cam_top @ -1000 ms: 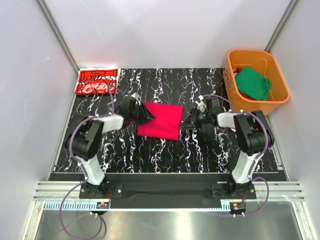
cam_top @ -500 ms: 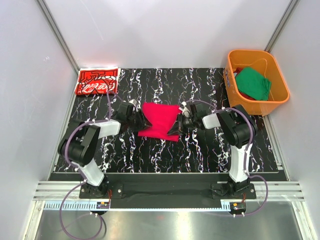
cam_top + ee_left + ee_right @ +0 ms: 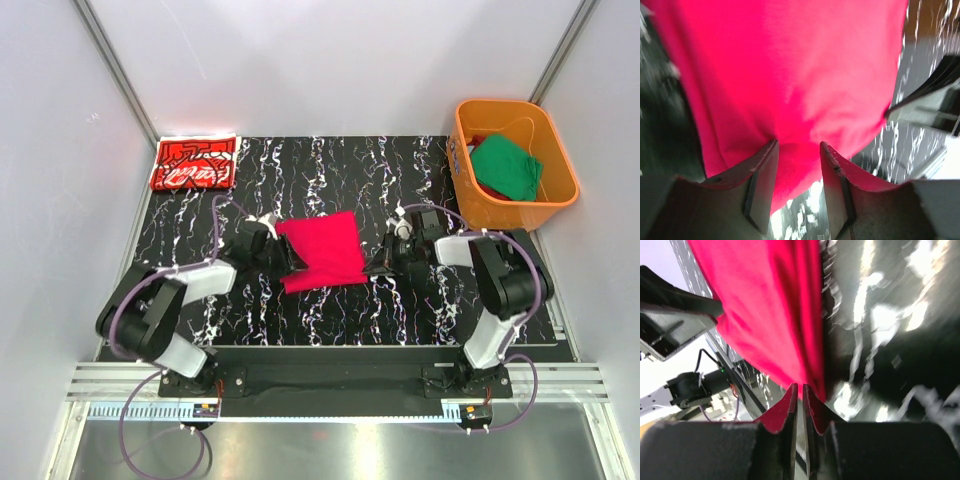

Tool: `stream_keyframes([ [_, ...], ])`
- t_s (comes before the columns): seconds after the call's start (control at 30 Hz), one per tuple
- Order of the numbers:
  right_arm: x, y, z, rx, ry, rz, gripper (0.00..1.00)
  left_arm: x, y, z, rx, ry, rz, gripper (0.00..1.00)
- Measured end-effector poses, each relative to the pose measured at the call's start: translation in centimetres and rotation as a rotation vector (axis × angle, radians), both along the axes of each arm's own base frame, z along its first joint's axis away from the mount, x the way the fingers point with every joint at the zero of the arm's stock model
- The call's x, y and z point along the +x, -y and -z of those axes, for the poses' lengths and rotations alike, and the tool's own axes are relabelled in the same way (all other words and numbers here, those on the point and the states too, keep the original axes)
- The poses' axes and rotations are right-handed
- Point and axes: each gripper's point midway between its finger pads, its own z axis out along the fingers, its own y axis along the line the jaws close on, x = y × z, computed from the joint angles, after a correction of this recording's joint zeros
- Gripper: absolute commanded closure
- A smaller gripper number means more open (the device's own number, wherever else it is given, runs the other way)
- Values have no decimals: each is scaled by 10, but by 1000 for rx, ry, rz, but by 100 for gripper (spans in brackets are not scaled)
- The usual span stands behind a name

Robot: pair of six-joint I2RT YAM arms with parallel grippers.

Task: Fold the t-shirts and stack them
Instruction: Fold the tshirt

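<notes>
The plain crimson t-shirt (image 3: 320, 250), folded into a rectangle, lies mid-table between both arms. My left gripper (image 3: 285, 258) is over its left part. In the left wrist view the cloth (image 3: 790, 65) lies beneath the part-open fingers of that gripper (image 3: 797, 145). My right gripper (image 3: 372, 266) is at the shirt's right edge. In the right wrist view its jaws (image 3: 800, 386) are almost together, with the tips on a hanging fold of the shirt (image 3: 765, 315). The red t-shirt with white print (image 3: 195, 163) lies folded at the back left. The green t-shirt (image 3: 508, 168) sits in the tub.
The orange plastic tub (image 3: 515, 105) stands at the back right, just off the black marbled mat (image 3: 330, 165). White walls with metal rails close in both sides. Each wrist view shows the other arm's gripper beyond the shirt.
My right jaws closed on the shirt's right edge, and that gripper then drew back to the right. The crimson shirt shifted and turned slightly. My left gripper stayed part open and moved nearer.
</notes>
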Motion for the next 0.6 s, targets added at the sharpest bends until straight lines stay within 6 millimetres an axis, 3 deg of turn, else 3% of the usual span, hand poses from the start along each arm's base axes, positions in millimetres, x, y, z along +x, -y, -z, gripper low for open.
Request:
stream_keyframes([
  [0.13,-5,-7,-29,-23,51,-27,85,-14,-2,-18,11,9,12,53],
  [0.23,-5,-34,-53,-7,111,-93,85,-15,-8,-32,25,35,-4,49],
  [0.3,-10,-63,-66,18,143,-157,75,-13,-16,-38,45,48,-27,38],
  [0.4,-18,-99,-73,36,162,-233,57,-4,-38,-42,84,36,-98,32],
  [0.6,-19,-117,-62,-83,216,-295,37,8,-92,-51,175,36,-269,23],
])
